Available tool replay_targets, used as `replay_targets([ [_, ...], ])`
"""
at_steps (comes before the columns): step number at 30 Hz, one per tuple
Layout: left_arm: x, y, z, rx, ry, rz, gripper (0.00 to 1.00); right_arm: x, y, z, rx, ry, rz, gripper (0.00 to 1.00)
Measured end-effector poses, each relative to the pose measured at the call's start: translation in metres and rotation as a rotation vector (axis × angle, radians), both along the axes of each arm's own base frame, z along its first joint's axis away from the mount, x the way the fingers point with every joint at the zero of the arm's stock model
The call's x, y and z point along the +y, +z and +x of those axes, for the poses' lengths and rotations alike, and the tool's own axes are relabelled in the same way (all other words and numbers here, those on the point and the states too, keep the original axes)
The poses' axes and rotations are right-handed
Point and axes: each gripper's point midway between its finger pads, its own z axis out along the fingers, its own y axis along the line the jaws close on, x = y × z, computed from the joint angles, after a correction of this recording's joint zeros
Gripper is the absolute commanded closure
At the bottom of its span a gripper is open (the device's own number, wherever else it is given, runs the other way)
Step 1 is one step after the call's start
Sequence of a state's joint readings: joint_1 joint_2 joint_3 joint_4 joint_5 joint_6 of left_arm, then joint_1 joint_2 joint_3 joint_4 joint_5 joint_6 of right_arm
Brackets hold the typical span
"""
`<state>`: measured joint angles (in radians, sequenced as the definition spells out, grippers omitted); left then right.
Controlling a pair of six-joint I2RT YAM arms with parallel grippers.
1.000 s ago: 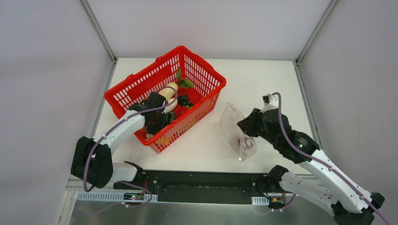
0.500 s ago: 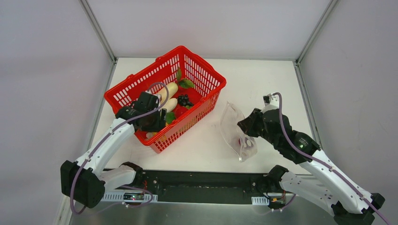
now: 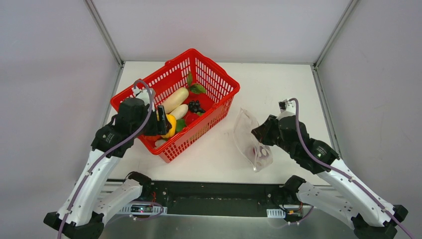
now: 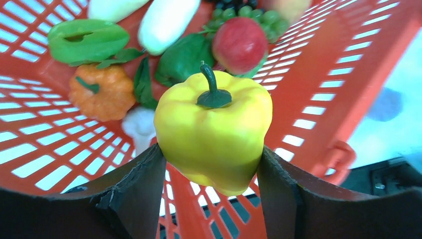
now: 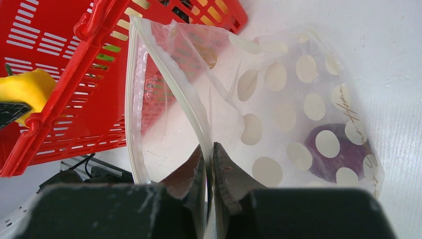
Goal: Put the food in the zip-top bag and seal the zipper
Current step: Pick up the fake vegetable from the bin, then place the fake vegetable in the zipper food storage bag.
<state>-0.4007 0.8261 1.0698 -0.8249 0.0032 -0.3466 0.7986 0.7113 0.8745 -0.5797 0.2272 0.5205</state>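
- On the left hand [image 4: 211, 164]: clamped around a yellow pepper [image 4: 214, 132], stem up, one finger pressed to each flank; hung above the red basket [image 4: 318, 74], clear of the pile below.
- On the right hand [image 5: 209, 167]: pinched tight on one lip of the zip-top bag [image 5: 278, 99], fingers nearly meeting on the film.
- Held the mouth propped open that way, with the zipper [image 5: 176, 84] unsealed, its two strips spread apart and turned toward the basket.
- Inside the bag already: spotted one purple piece [image 5: 338, 149] down at the closed end; could not tell what else, if anything, sat behind the dots.
- Rested the bag's lower end on the desk [image 3: 278, 84], near the basket's right side, well apart from the pepper.
- Down in the basket, yet to be moved: counted an orange pumpkin [image 4: 102, 92], a red apple [image 4: 239, 45], a green pepper [image 4: 184, 57] and a bunch of dark grapes [image 3: 196, 106]; saw white radishes [image 4: 164, 20] lying alongside.
- Judged the job early to midway: one piece bagged, one lifted and due to cross to the bag's mouth, several waiting, sealing not begun.
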Motion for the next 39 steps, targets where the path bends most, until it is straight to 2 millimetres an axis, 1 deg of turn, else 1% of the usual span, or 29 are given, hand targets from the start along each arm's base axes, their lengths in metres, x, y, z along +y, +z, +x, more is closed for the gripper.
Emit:
replay_targets([
  [1,-0.002,0.005,-0.001,-0.013,-0.005,-0.019,0.91,0.000,0.000,0.000,0.001,0.000,-0.001,0.89],
  [3,-0.013,0.016,-0.004,-0.041,-0.039,-0.089,0.91,0.000,-0.001,0.000,0.002,0.000,-0.001,0.89],
  [7,-0.045,0.042,-0.005,-0.125,-0.133,-0.220,0.90,0.002,-0.002,0.001,0.007,0.003,-0.001,0.89],
  [9,-0.062,0.057,-0.006,-0.168,-0.182,-0.272,0.90,0.004,-0.003,0.002,0.012,0.004,-0.003,0.89],
  [13,-0.106,0.080,-0.013,-0.207,-0.316,-0.388,0.90,0.004,-0.004,0.002,0.016,0.003,-0.002,0.89],
  [16,-0.132,0.089,-0.018,-0.208,-0.390,-0.433,0.91,0.005,-0.003,0.002,0.017,0.001,0.003,0.89],
  [20,-0.153,0.090,-0.016,-0.199,-0.422,-0.462,0.91,0.005,-0.002,0.002,0.017,-0.002,0.010,0.89],
  [23,-0.173,0.102,-0.013,-0.224,-0.452,-0.514,0.91,0.006,-0.001,0.003,0.016,-0.003,0.014,0.89],
  [25,-0.192,0.107,-0.014,-0.220,-0.490,-0.531,0.91,0.006,-0.001,0.003,0.018,-0.004,0.016,0.89],
  [28,-0.219,0.107,-0.018,-0.208,-0.546,-0.547,0.90,0.006,-0.001,0.003,0.020,-0.009,0.022,0.89],
  [32,-0.250,0.090,-0.029,-0.158,-0.604,-0.536,0.89,0.006,0.002,0.003,0.018,-0.019,0.040,0.89],
  [37,-0.274,0.073,-0.036,-0.113,-0.619,-0.516,0.86,0.003,0.007,0.004,0.002,-0.042,0.066,0.89],
  [39,-0.281,0.069,-0.037,-0.103,-0.622,-0.508,0.79,0.001,0.010,0.004,-0.006,-0.055,0.076,0.88],
])
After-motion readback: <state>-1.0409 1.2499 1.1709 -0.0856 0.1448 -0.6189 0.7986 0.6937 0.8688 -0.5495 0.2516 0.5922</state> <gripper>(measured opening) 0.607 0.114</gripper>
